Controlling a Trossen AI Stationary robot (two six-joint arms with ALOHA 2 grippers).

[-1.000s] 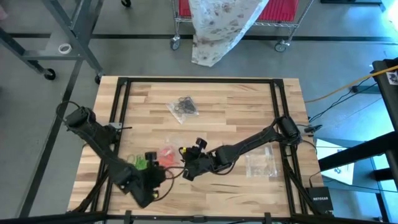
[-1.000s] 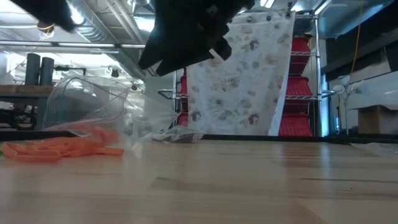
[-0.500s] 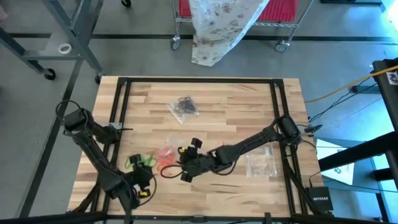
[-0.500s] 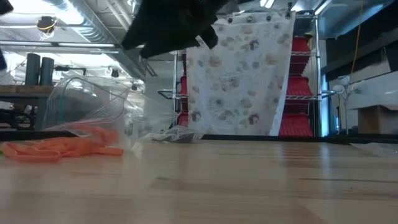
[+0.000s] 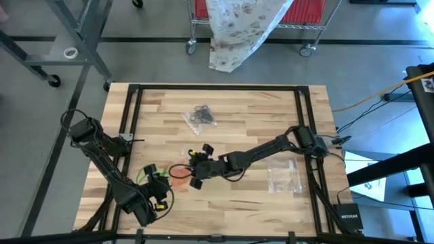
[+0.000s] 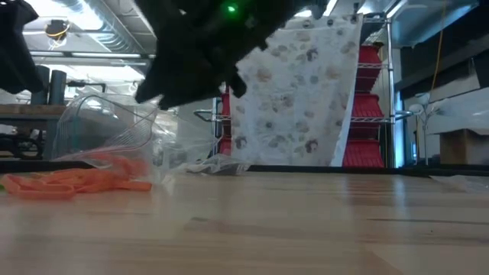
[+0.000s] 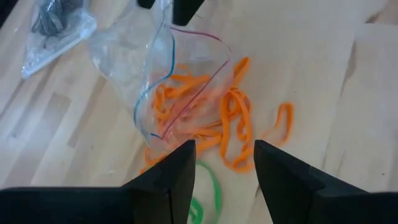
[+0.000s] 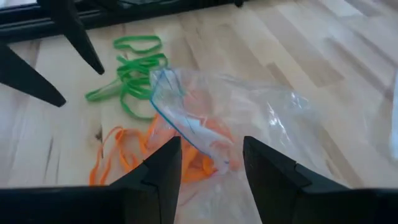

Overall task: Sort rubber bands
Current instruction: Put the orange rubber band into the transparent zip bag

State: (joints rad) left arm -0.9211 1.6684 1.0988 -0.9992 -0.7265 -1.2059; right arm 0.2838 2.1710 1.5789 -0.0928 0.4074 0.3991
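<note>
High view: wooden table (image 5: 271, 115) has most of its far half and right side bare; the clutter sits low and left of centre. Far-centre, a clear bag of black rubber bands (image 5: 199, 116) lies alone, well apart from both arms. Another clear bag (image 5: 284, 177) lies flat near the right edge, beside the right arm's base.

Left gripper (image 5: 161, 193) is near the front-left edge, fingers parted with a plain gap, holding nothing; green rubber bands (image 5: 148, 173) are just beside it. In its wrist view, orange rubber bands (image 7: 233, 124) lie loose on the wood, partly under the mouth of an open clear bag (image 7: 158, 68).

Right gripper (image 5: 193, 163) reaches in from the right to table centre, over that same bag. Fingers are apart and empty. Its wrist view shows the bag crumpled directly ahead, with the orange loops beneath and beside it and the green ones beyond.

Low view: orange bands on the left, bare wood across the front.
</note>
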